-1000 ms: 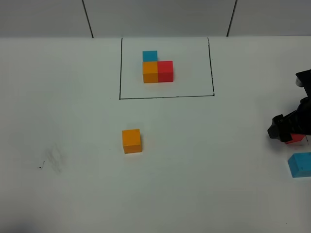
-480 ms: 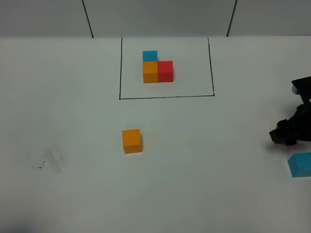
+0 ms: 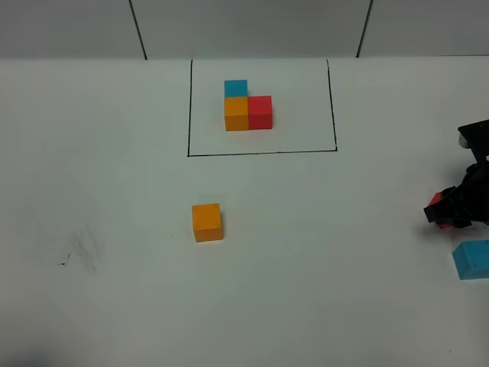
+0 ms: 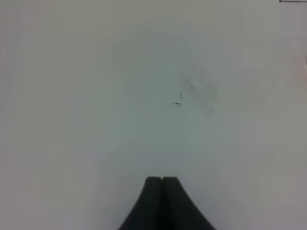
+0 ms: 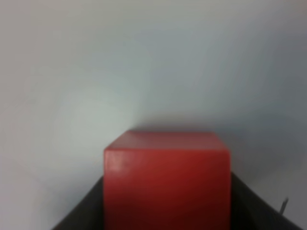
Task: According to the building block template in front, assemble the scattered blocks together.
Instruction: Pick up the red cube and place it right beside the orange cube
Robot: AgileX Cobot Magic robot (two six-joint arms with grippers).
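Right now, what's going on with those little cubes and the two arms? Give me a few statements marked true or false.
The right fingers grip the red cube. True.
The loose orange cube lies inside the black frame. False: it sits outside it, on the open table.
The left fingers hold a blue cube. False: they are shut on nothing; the loose blue cube lies near the right fingers.
The framed trio forms an L. True.
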